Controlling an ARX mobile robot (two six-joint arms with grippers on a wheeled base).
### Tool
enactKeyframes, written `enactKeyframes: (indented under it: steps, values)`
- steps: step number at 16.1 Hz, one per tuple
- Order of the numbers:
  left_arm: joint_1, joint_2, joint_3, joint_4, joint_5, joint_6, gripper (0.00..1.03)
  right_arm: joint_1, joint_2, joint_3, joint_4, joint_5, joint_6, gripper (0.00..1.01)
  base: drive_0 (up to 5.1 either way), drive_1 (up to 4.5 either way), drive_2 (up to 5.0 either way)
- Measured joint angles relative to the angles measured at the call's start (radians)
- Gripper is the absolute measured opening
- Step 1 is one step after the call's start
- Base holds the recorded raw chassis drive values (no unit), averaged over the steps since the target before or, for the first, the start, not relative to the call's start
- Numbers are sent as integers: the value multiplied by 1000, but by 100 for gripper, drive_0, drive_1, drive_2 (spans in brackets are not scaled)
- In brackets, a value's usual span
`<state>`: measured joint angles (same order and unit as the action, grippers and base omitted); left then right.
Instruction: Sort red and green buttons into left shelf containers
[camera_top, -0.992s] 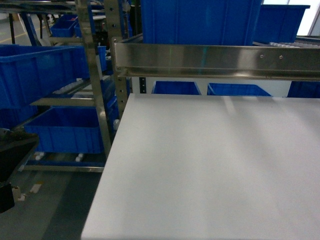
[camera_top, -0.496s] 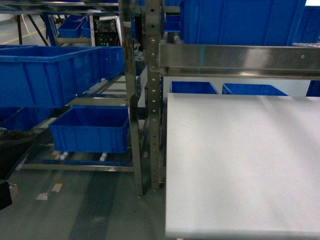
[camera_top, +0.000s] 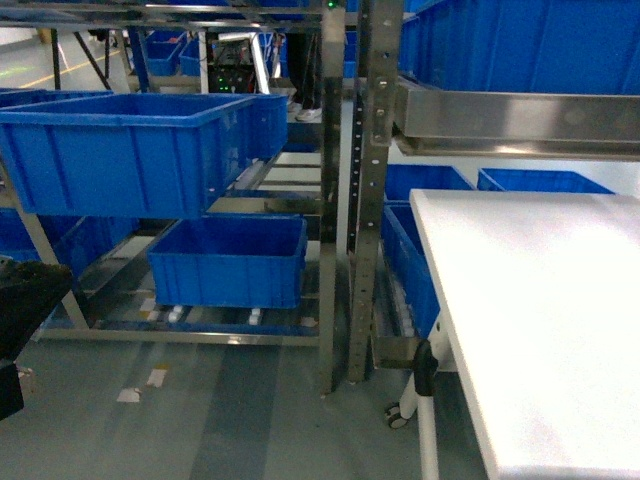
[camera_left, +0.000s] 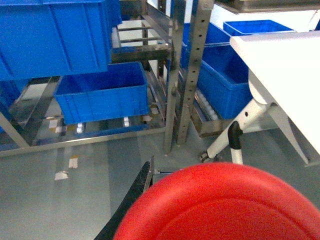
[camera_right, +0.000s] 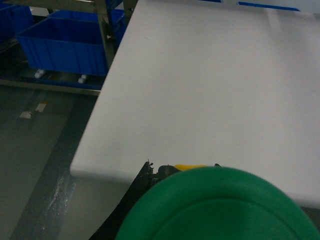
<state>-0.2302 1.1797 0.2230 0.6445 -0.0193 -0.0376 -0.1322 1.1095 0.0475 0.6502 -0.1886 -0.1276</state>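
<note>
On the left of the head view, a steel shelf rack (camera_top: 335, 190) carries two large blue bins: an upper bin (camera_top: 130, 150) on the middle tier and a lower bin (camera_top: 232, 262) on the bottom tier, just above the grey floor (camera_top: 240, 420). To the right stands a white table (camera_top: 540, 320), its edge near the rack uprights, with further blue bins (camera_top: 420, 250) behind and beneath it. In the left wrist view, the red button (camera_left: 220, 205) fills the lower frame as a broad red cap carried at the left gripper (camera_left: 150, 190), facing the rack; the jaws lie hidden behind the cap, so their opening cannot be told. In the right wrist view, the green button (camera_right: 220, 207) sits likewise at the right gripper (camera_right: 150, 175), over the table's near edge, jaws equally hidden
</note>
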Motion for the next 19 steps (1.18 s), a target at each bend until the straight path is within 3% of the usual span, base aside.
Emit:
enactKeyframes:
  steps: [19]
  values:
    - [0, -1, 0, -2, 0, 0, 26, 0, -1, 0, 0, 0, 0, 27, -485, 260, 260]
